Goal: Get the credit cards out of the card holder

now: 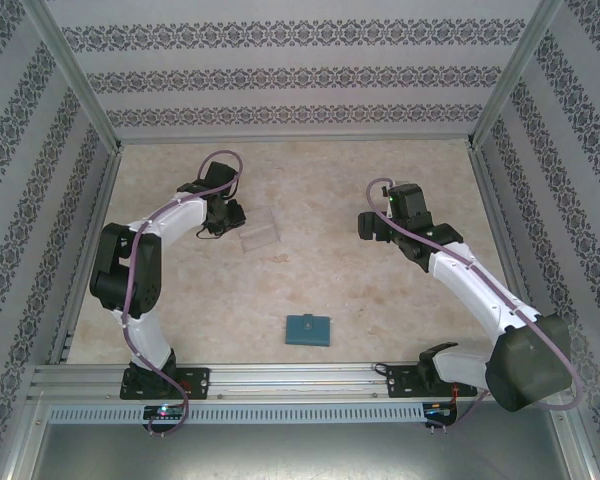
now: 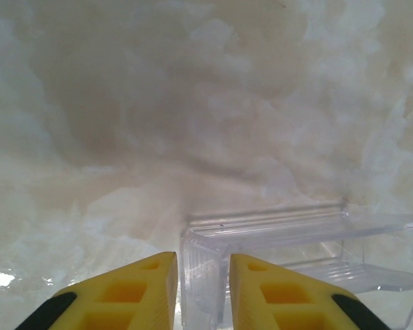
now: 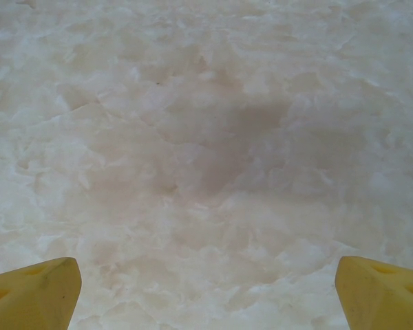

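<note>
The teal card holder lies closed and flat near the table's front edge, between the two arm bases. The credit cards are hidden. Far from it, at the back left, my left gripper sits at the left end of a clear plastic tray. In the left wrist view the yellow fingers have the tray's near end wall between them, and the left gripper is still closing on it. My right gripper hangs at the back right, its jaws wide open over bare tabletop.
The marble-patterned table is boxed in by patterned walls on the left, back and right. An aluminium rail runs along the front edge with both arm bases on it.
</note>
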